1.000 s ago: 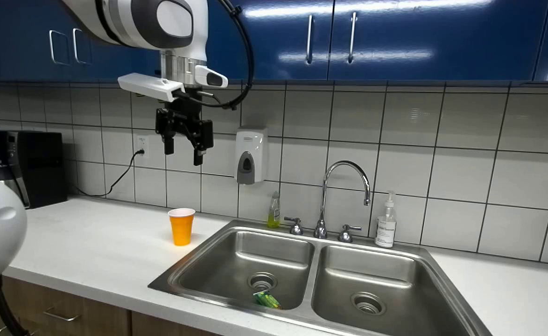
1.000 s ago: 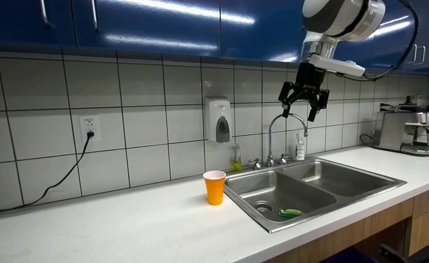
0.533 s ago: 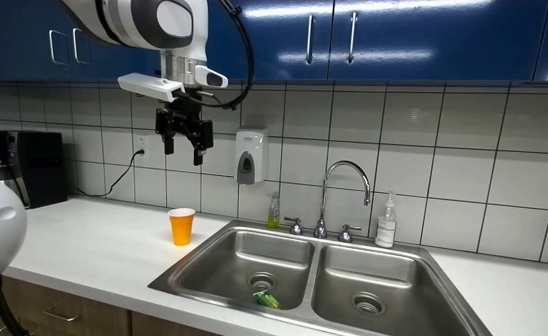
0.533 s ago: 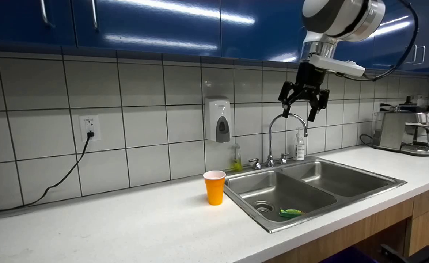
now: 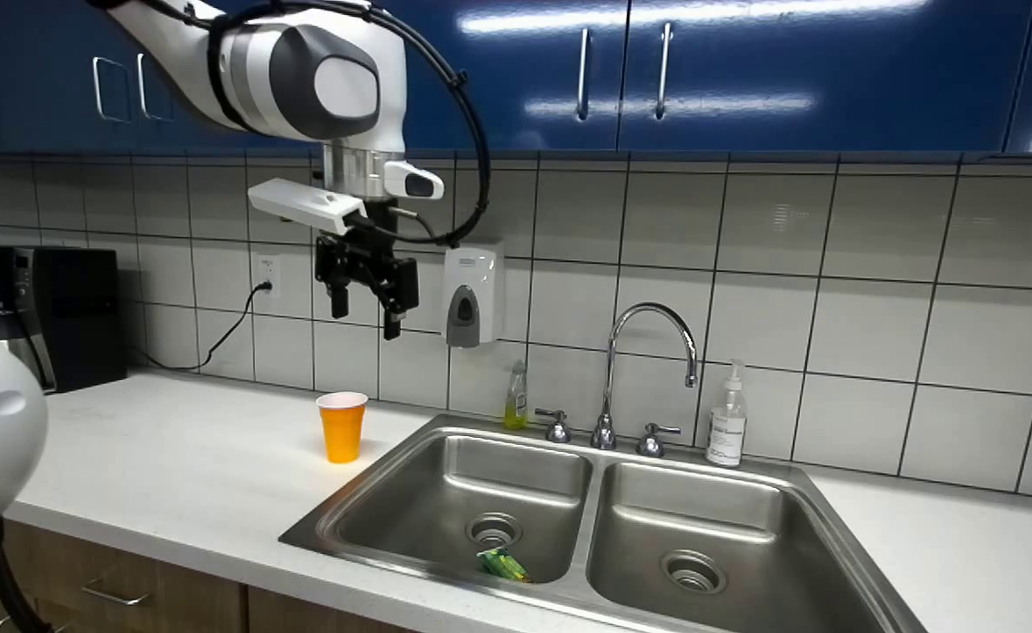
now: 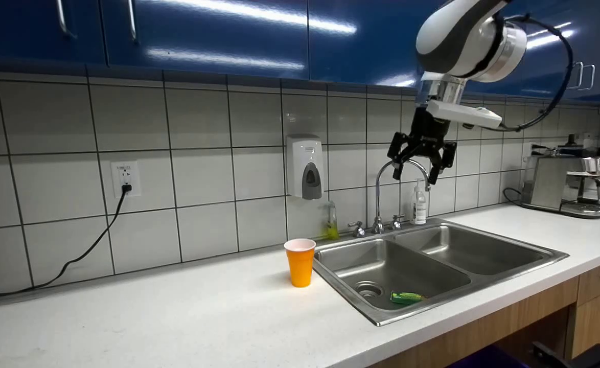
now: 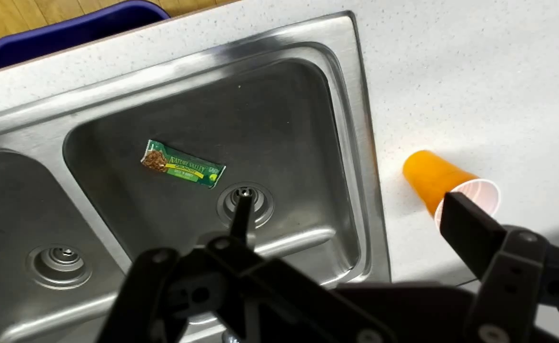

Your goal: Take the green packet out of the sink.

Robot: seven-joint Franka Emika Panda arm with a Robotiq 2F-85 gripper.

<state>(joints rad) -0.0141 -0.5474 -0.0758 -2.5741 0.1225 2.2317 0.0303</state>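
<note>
Packet (image 7: 183,163) (the green one, Nature Valley print facing up) was lying flat in the sink (image 7: 274,124), just beside the drain (image 7: 261,202), at about its 10 o'clock in the wrist view. Looked like you were on the approach, nothing picked up yet. Next move likely called for bringing the gripper (image 5: 366,318) across and down: in an exterior view the packet sat around its 5 o'clock, well below.

Heads up though: in the wrist view your fingers (image 7: 470,228) sat on roughly a 9-to-3 line, and the packet's length ran pretty close to that too, drain-side end somewhere between 3 and 4. So you probably wanted a wrist turn before dropping in, so you could pinch the narrow way.

As for the gripper itself, you had the jaws spread wide with nothing between them. Both exterior views showed it hanging in the air above the sink, touching nothing. Orange cup (image 6: 300,263) was farther out, upright on the counter (image 6: 192,317) at the packet's 3 o'clock in the wrist view. One finger overlapped it there, but they were well apart.
</note>
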